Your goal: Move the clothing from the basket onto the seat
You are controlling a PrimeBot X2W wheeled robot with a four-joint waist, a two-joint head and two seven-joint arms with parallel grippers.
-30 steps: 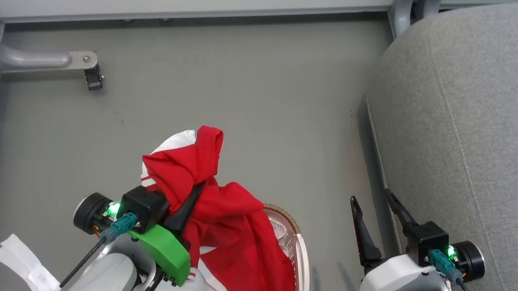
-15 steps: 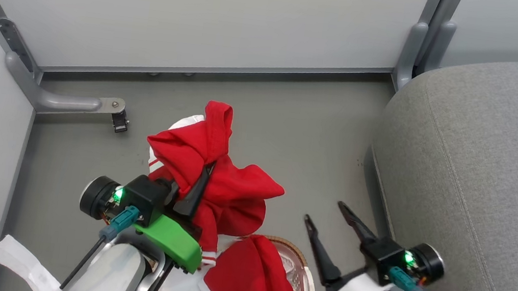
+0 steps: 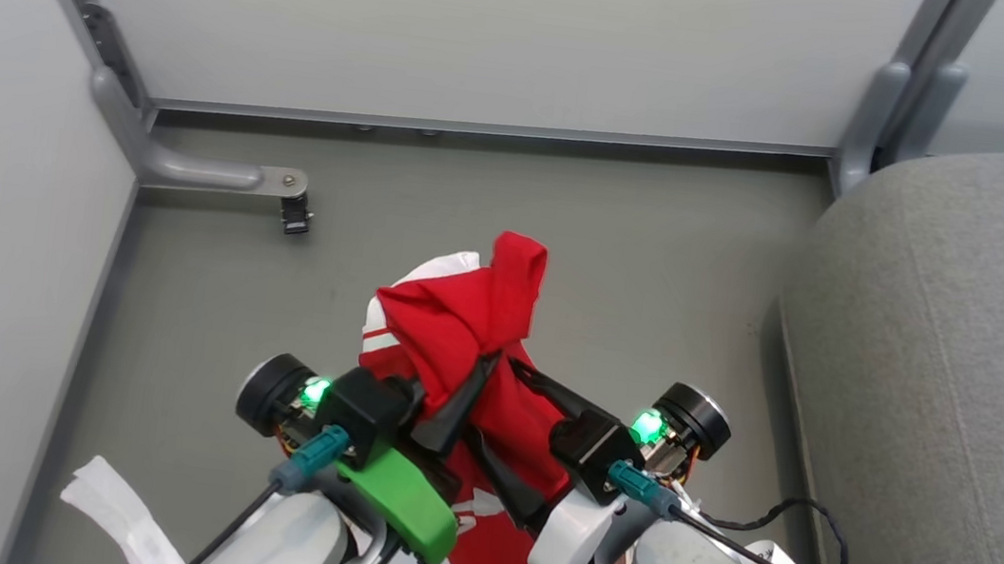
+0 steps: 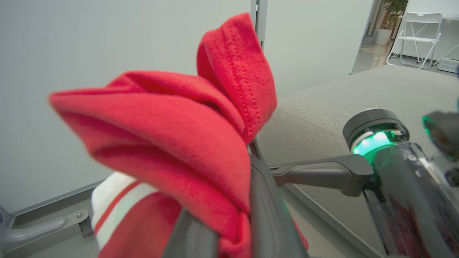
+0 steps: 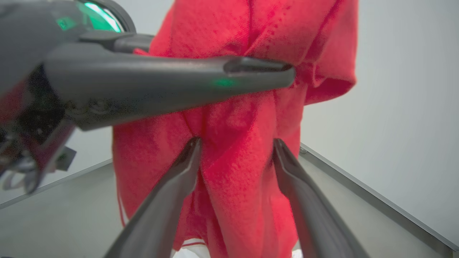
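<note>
Aloft, clothing is held by left tool, pinched narrow on a bunched fold, near seat but not yet over it. Beside it, right tool is spread wide astride hanging fabric, w/o grip. Judged soft, light, floppy: a thick bunch is best pinched, not the hem.

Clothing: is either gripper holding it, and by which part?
Left gripper pinches a bunched fold atop the clothing; right gripper, open, straddles it.

The clothing is soft matt cloth, the seat coarse woven fabric.
</note>
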